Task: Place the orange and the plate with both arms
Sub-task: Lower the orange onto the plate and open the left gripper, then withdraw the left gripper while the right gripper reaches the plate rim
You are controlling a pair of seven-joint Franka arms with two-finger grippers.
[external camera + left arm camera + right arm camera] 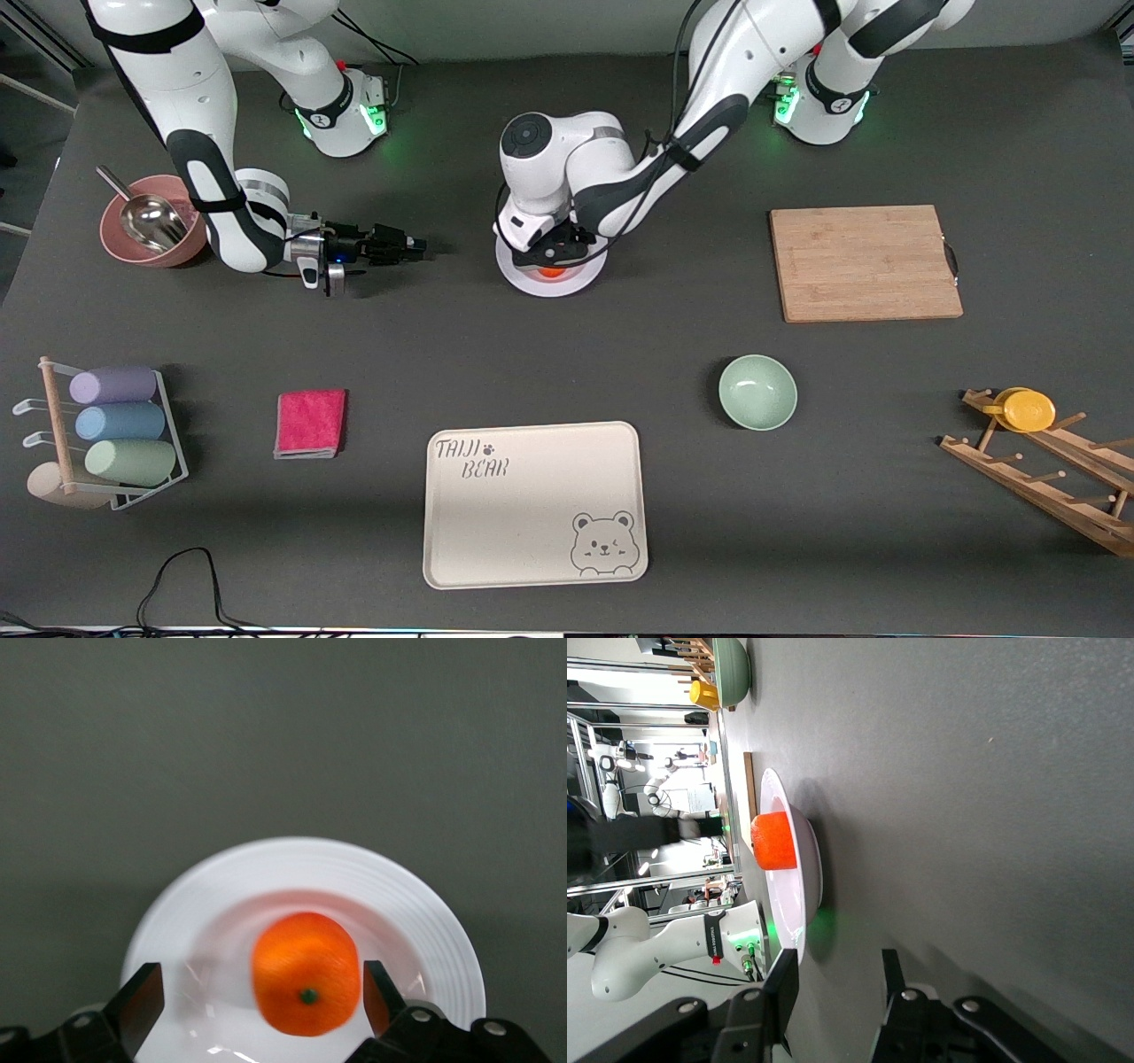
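Nearest the front camera lies the cream rectangular bear-printed tray (535, 505), while farther off the small bright-orange fruit (306, 973) sits in the round glossy white plate (425, 912) on the dark worktop (620, 354), between the spread fingers of the left gripper (257, 992). The orange could roll if a finger nudges it off-centre. The right wrist view shows the right gripper (833, 979), parted low beside the plate's rim, which might skid when pinched.

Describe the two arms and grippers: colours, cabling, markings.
Both arms are glossy white jointed Frankas with black bands at the joints and green-lit bases. The left arm carries a black cable along its links and a dark round cap on its wrist joint. The left gripper is black; the right gripper is black too, on a silver wrist mount with a small blue light.
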